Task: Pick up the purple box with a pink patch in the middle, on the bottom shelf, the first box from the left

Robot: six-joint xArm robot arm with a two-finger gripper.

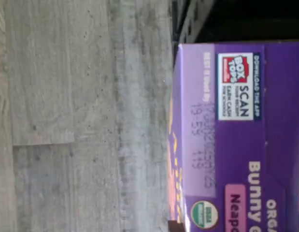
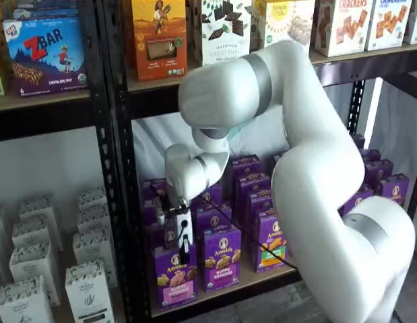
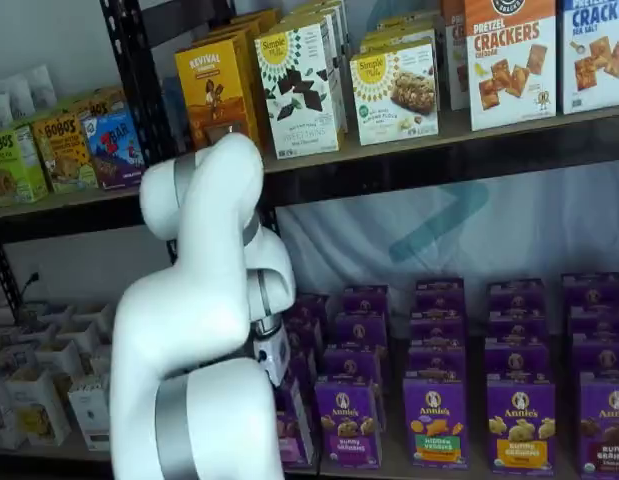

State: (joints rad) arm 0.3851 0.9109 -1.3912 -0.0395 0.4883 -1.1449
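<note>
1. Now — the gripper hangs over the purple box, which stands upright at the front left of the bottom shelf.
2. Fingers side-on; grip state cannot be told.
3. Rack post close left, neighbouring carton just right — clear room only upward and forward.

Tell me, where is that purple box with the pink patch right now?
In a shelf view the purple box stands at the front of the bottom shelf, next to the black rack post, an all-purple carton beside it, the gripper right over it.
</note>
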